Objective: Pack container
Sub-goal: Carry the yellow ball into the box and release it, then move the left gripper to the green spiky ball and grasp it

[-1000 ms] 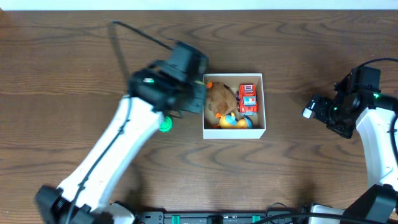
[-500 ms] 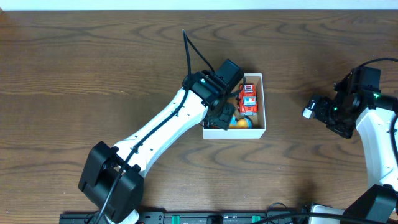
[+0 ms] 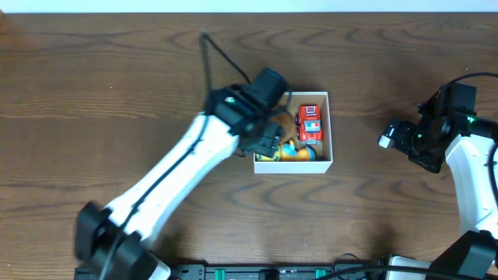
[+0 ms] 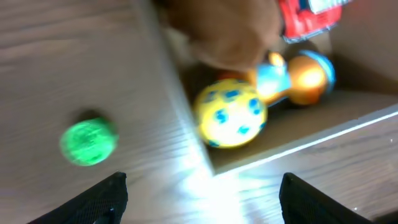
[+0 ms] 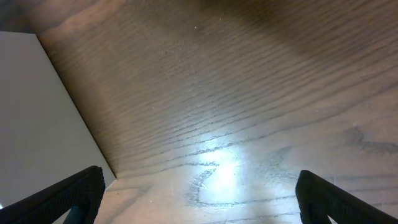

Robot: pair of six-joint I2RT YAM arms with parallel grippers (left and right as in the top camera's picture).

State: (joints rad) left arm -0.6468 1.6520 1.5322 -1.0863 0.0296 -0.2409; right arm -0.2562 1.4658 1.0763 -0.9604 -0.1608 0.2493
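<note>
The container (image 3: pixel 296 166), a white-walled box with a tan inside, sits mid-table and holds a brown plush (image 3: pixel 285 121), a red toy car (image 3: pixel 310 124), an orange-and-blue toy (image 3: pixel 300 152) and a yellow ball with blue dots (image 4: pixel 231 118). My left gripper (image 3: pixel 267 138) hovers over the container's left wall (image 4: pixel 180 106), open, with nothing between its fingers (image 4: pixel 112 193). A green ball (image 4: pixel 88 142) lies on the table just left of the container; in the overhead view my arm hides it. My right gripper (image 3: pixel 394 134) stands wide open over bare wood (image 5: pixel 199 174), far right of the container.
The dark wood table (image 3: pixel 93 85) stretches to the left and behind the container. A pale wall or board (image 5: pixel 37 112) shows at the left of the right wrist view. The left arm's cable (image 3: pixel 222 54) loops above the table.
The left arm swung from beside the container to over it, then drew back slightly left, and its jaws have opened. The right arm has not moved.
</note>
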